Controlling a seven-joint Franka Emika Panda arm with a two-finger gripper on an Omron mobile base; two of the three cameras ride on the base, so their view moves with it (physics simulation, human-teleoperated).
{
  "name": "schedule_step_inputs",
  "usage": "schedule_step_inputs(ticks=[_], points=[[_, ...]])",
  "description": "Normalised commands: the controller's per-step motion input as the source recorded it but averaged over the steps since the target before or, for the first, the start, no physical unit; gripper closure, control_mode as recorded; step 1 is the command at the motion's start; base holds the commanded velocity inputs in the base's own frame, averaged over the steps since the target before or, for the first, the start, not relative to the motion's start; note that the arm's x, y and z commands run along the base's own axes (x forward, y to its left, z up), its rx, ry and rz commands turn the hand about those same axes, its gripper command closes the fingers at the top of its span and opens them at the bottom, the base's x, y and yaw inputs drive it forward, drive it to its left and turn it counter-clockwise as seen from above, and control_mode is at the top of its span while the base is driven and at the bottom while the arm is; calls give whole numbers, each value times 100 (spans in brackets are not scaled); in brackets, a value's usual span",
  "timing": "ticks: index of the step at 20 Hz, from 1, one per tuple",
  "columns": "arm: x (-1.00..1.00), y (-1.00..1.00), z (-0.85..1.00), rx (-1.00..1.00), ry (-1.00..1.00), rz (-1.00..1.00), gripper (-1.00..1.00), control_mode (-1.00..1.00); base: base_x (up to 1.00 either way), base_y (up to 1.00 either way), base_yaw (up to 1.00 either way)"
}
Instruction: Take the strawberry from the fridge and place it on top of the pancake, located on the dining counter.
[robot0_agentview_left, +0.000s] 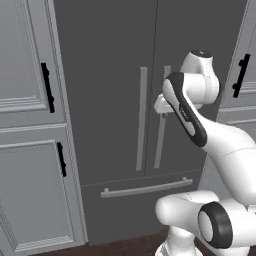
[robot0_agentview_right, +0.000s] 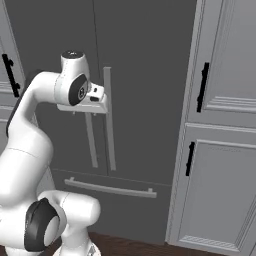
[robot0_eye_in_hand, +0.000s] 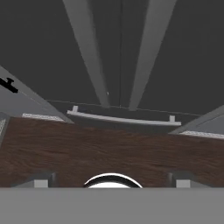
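The fridge (robot0_agentview_left: 110, 75) (robot0_agentview_right: 145, 75) stands straight ahead with both dark grey doors shut, so the strawberry is hidden. Two long vertical bar handles (robot0_agentview_left: 142, 117) (robot0_agentview_right: 109, 120) run down beside the door seam, above a bottom drawer with a horizontal bar (robot0_agentview_left: 146, 187) (robot0_eye_in_hand: 120, 118). My gripper (robot0_agentview_left: 162, 105) (robot0_agentview_right: 95, 102) hovers close in front of the handles at mid height, pointing downward. In the hand view my gripper (robot0_eye_in_hand: 111, 181) is open, its fingertips (robot0_eye_in_hand: 41, 180) wide apart with nothing between them. The pancake and the dining counter are out of view.
Light grey panelled cabinets with black handles flank the fridge on the left (robot0_agentview_left: 25, 100) and on the right (robot0_agentview_right: 225, 150). Dark wooden floor (robot0_eye_in_hand: 109, 148) lies below the fridge drawer. My own arm (robot0_agentview_left: 190, 115) rises close in front of the right door.
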Motion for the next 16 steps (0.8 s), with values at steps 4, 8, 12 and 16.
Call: schedule_step_inputs(ticks=[4, 8, 12, 16], points=[[0, 0, 0, 0, 0, 0, -100, 100, -63, 0, 0], [0, 0, 0, 0, 0, 0, -100, 100, -41, 0, 0], [1, -2, -1, 0, 0, 0, -100, -100, -6, 0, 0], [40, -21, -21, -4, -16, -12, -100, -100, 0, 0, 0]])
